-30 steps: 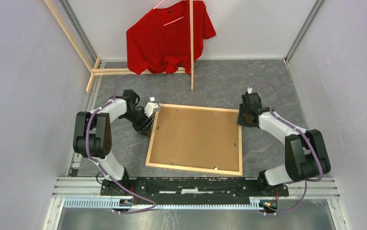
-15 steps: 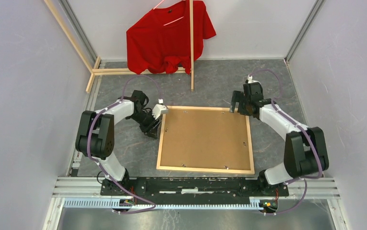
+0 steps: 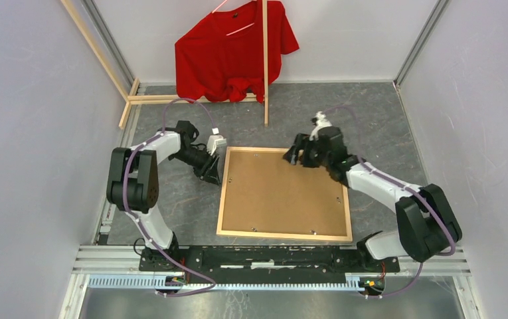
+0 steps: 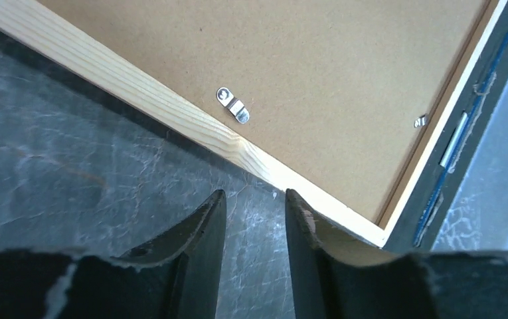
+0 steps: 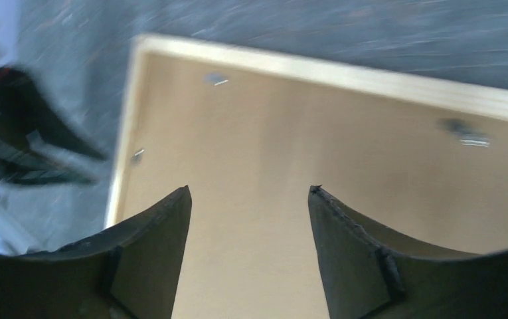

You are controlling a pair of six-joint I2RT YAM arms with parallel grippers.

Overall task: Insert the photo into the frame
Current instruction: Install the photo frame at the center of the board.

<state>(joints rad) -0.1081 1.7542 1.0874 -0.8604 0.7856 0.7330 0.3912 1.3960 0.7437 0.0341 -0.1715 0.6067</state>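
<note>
Even, diffuse light filled the top view, bright on the pale walls (image 3: 32,133), with only soft, narrow shadows on the table (image 3: 370,113) along the frame (image 3: 284,234). The left wrist view was sharp: the wood grain and a small metal clip (image 4: 232,106) read crisply, the clip catching a glint, while the fingers (image 4: 194,259) of the left gripper (image 4: 254,196) sat dark and underlit. The right wrist view was smeared by motion blur, the frame's strip streaked and the upper left corner washed out pale. The fingers (image 5: 151,252) of the right gripper (image 5: 249,193) showed firmer edges.
</note>
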